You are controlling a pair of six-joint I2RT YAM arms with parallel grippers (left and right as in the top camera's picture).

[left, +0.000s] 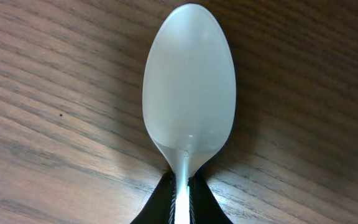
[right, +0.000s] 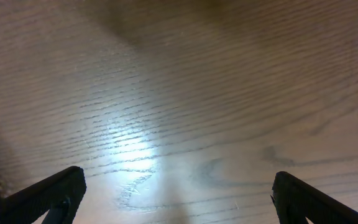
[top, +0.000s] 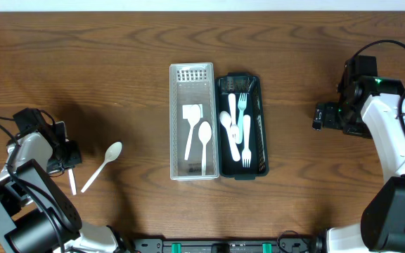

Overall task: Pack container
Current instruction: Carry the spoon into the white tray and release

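Though well along, not yet finished: two white spoons (top: 105,164) left out on the table (top: 118,70), well left of both boxes, one pinched at its handle by the left gripper (left: 180,200). Packed so far: two spoons in the pale tray (top: 172,119), plus two forks (top: 242,104) and seemingly two spoons (top: 225,119) in the dark box (top: 264,133). Spread wide, empty: right gripper (right: 179,186).

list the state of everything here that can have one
left fingers, shut on the spoon
spoon, gripped by its handle, outside both trays
right fingers, open, empty
clear tray, partly filled
dark tray, partly filled
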